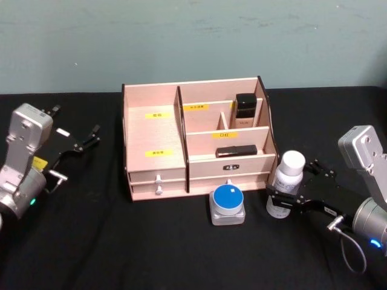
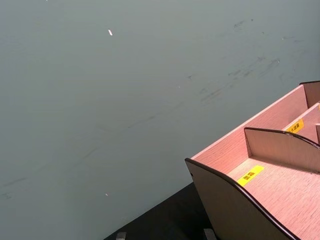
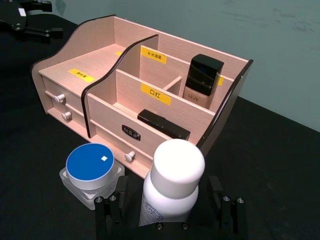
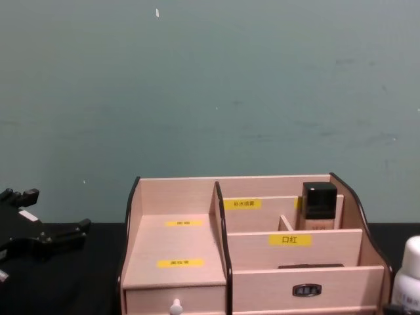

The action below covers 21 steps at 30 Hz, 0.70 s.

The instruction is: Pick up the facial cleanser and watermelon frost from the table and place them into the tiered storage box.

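Near the right front of the black-draped counter, just off the right end of the tiered storage box: right gripper straddling an upright white bottle, jaws wide, one on each side, gaps on both flanks in the right wrist view. Best closed squarely on the body below the cap, and gently, given smooth round plastic apt to slip or topple. Then straight up, high enough to clear the box's curved, dark-edged side panel before swinging inward. Beside the bottle, toward the counter's middle and just in front of the drawers: a squat, pale-based jar with a flat blue lid. Cleanser or frost, impossible to tell from the labels. Box of pale matte wood, stepped compartments, yellow tags, three small-knobbed drawers. Inside, a glossy black bottle upright in a rear right cell, a flat black case lying in the tier below. Wide left compartment bare, probably the easiest drop. Left gripper idle near the counter's left edge, jaws spread, holding nothing.
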Available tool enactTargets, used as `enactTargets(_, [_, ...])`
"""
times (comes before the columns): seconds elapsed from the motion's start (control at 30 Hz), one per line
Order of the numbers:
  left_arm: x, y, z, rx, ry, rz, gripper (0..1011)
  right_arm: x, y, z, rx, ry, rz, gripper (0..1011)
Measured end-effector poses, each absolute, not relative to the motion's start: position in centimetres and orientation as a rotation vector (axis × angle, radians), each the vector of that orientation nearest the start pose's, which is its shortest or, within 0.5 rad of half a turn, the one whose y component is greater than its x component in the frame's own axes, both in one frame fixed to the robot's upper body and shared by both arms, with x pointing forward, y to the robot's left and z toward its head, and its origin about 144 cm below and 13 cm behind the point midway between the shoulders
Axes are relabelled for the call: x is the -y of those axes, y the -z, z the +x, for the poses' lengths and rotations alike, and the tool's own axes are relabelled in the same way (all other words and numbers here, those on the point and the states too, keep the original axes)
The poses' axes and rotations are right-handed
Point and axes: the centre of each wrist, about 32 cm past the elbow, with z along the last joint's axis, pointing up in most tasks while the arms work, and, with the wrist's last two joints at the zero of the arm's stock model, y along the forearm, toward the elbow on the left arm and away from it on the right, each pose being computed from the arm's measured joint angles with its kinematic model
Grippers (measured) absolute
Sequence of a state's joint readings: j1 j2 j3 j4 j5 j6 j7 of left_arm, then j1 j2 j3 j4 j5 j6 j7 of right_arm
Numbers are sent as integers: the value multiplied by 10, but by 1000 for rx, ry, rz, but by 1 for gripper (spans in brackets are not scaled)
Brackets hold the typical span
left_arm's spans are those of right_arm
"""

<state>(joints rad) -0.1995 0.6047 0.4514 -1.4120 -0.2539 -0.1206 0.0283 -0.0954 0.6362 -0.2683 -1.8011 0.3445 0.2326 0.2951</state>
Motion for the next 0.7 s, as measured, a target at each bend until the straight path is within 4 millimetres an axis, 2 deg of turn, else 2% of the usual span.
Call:
enactTargets(0.17, [-310, -1140, 489, 285, -1248, 304, 1001, 294, -1178, 418, -31, 934, -385, 992])
enactTargets(0.3, [-310, -1140, 489, 285, -1248, 304, 1001, 294, -1178, 418, -31, 934, -385, 904])
enactTargets(0.37, [-310, -1140, 489, 285, -1248, 304, 1001, 294, -1178, 418, -31, 934, -384, 891])
enactTargets(0.43, [-310, -1140, 489, 285, -1248, 304, 1001, 294, -1178, 417, -31, 934, -384, 810])
enactTargets(0.53, [-310, -1140, 489, 285, -1248, 304, 1001, 294, -1178, 417, -31, 934, -384, 759])
enactTargets(0.57, [-310, -1140, 489, 285, -1248, 304, 1001, 294, -1178, 417, -31, 934, -384, 705])
enactTargets(0.7, [-310, -1140, 489, 285, -1248, 304, 1001, 294, -1178, 417, -30, 934, -383, 614])
